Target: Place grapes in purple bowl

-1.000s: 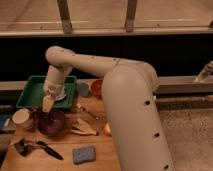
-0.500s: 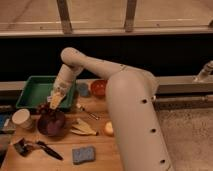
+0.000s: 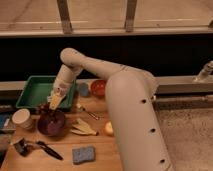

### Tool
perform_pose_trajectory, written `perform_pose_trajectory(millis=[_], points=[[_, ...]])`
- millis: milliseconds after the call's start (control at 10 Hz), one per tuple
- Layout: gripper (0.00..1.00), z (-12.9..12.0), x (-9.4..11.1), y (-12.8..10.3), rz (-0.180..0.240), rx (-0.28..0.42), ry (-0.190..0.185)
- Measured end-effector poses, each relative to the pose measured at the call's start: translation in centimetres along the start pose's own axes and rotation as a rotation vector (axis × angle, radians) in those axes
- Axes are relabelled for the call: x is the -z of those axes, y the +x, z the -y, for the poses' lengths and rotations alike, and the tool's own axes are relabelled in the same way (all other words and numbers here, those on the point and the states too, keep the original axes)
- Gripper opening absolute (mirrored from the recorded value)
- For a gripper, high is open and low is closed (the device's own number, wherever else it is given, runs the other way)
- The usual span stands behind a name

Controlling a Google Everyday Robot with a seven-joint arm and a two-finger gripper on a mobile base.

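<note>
Dark window glass runs behind a wooden counter point(image 3: 95, 142) crowded with small things. Grapes point(image 3: 42, 107) show as a dark lump at the far rim of the purple bowl point(image 3: 51, 123), right under the gripper point(image 3: 56, 100); whether they sit inside or are held just above the rim I cannot tell, but the jaws are part open. Since a second ago the gripper has barely moved and its jaws have opened a little, which suggests the grapes are just being let go. Around the bowl lie a cream cup point(image 3: 22, 119), orange bowl point(image 3: 98, 88) and blue sponge point(image 3: 83, 154).
</note>
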Motion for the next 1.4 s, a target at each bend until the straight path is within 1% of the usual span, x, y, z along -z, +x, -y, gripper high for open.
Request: perform_pose_trajectory(millis=[100,200,400,600,700,1400], points=[[0.31,-0.01,-0.09,-0.08,-0.001,0.001,-0.001],[0.4,-0.02,-0.1,-0.11,-0.001,0.002,-0.001],[0.63,-0.01,-0.08,-0.06,-0.001,0.001,-0.001],[0.78,-0.02,-0.11,-0.09,-0.001,0.001,-0.001],[0.8,-0.02,-0.1,-0.07,-0.001,0.001,-0.001],[0.8,-0.02,-0.07,-0.05,-0.001,0.001,-0.001]])
